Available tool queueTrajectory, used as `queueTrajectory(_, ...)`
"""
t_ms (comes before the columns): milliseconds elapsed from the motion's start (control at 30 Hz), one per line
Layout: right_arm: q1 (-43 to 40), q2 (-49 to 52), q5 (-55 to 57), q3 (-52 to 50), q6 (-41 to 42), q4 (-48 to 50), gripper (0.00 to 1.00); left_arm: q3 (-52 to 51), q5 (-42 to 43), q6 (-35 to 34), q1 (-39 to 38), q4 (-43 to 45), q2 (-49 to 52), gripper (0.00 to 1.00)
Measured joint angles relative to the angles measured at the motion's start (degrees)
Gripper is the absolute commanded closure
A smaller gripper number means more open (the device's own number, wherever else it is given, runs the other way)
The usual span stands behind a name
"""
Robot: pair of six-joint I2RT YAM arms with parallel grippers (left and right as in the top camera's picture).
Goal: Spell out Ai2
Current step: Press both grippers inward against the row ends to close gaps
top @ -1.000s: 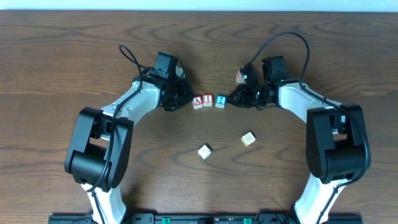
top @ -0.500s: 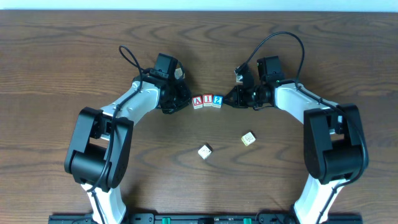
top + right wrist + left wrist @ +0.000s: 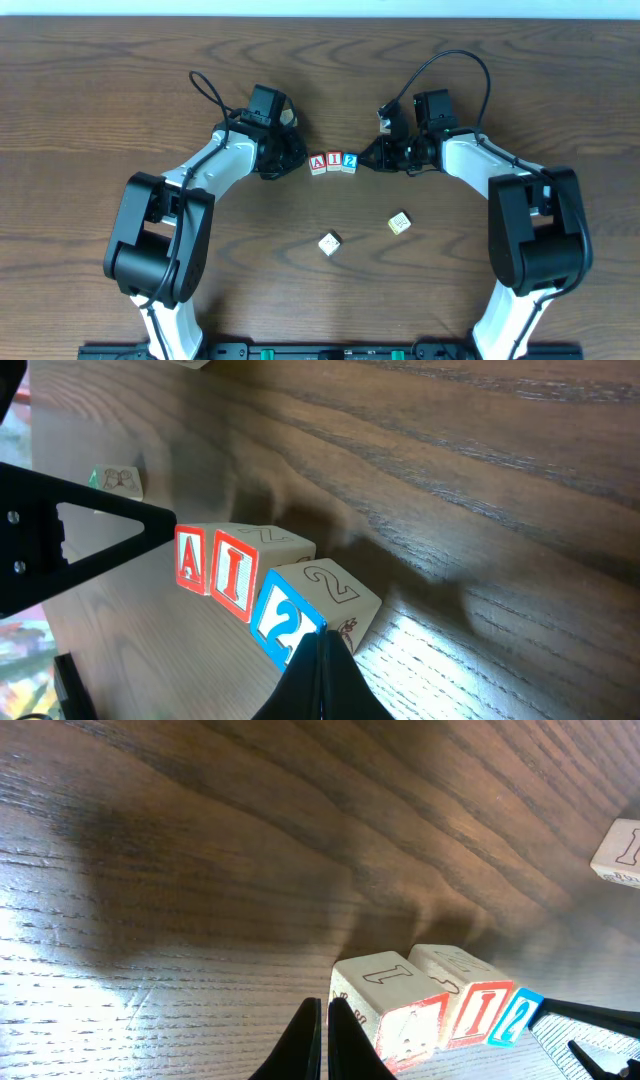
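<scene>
Three letter blocks stand in a tight row at the table's middle: a red A block, a red I block and a blue 2 block. My left gripper is shut and empty, its tips right beside the A block in the left wrist view. My right gripper is shut and empty, its tips against the 2 block in the right wrist view. The I block sits between them.
Two spare blocks lie nearer the front, one in the middle and one to its right. Another block sits behind the right gripper, and one behind the left gripper.
My right gripper has pushed the 2 block left until it touches the I block, closing the gap. The left gripper has stayed beside the A block.
</scene>
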Motion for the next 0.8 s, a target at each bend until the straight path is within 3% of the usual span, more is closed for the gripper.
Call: queueTrajectory(800, 0.0, 0.0, 0.0, 0.0, 0.2, -1.7, 0.99, 0.0, 0.0, -3.0, -1.2, 0.0, 0.0, 0.94)
